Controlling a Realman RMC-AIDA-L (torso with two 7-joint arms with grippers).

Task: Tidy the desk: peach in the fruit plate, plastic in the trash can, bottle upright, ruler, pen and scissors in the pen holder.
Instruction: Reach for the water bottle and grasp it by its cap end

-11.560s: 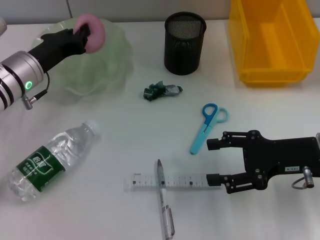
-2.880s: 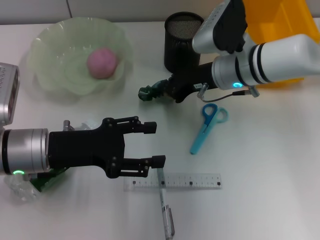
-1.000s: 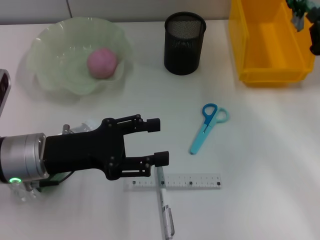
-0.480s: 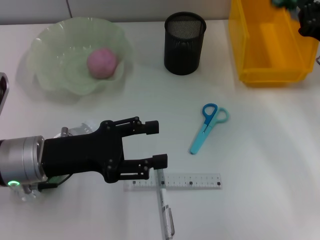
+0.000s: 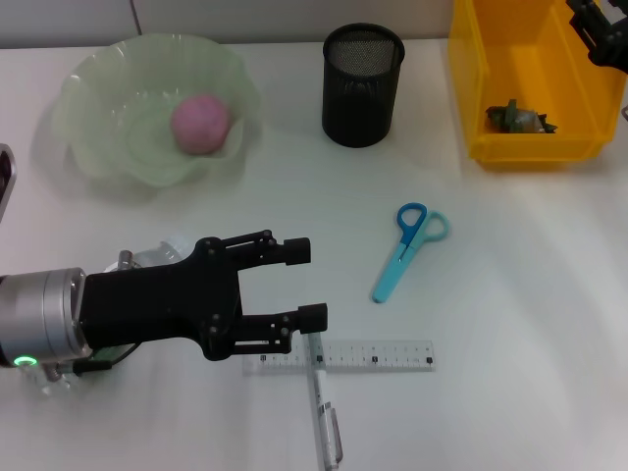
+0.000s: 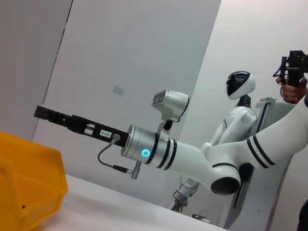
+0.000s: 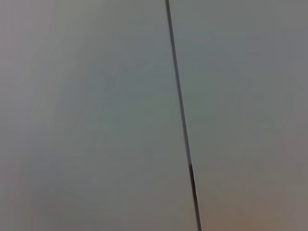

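The pink peach (image 5: 201, 124) lies in the pale green fruit plate (image 5: 98, 147). The crumpled green plastic (image 5: 518, 118) lies inside the yellow bin (image 5: 535, 147). My right gripper (image 5: 597, 31) is open and empty, above the bin's far right corner. My left gripper (image 5: 306, 283) is open and empty, hovering well above the clear ruler (image 5: 373, 355) and the silver pen (image 5: 322, 404) that lies across it. The bottle (image 5: 169, 250) lies on its side, mostly hidden under my left arm. The blue scissors (image 5: 404, 247) lie flat at mid-table. The black mesh pen holder (image 5: 363, 86) stands at the back.
The left wrist view shows my right arm stretched out, its gripper (image 6: 48, 114) above the yellow bin (image 6: 29, 187). A white humanoid robot (image 6: 239, 86) stands behind it. A person's hand holds a controller (image 6: 291, 72). The right wrist view shows only a grey wall.
My right gripper has opened and the green plastic has dropped into the yellow bin. My left gripper has moved from the fruit plate to above the ruler and pen.
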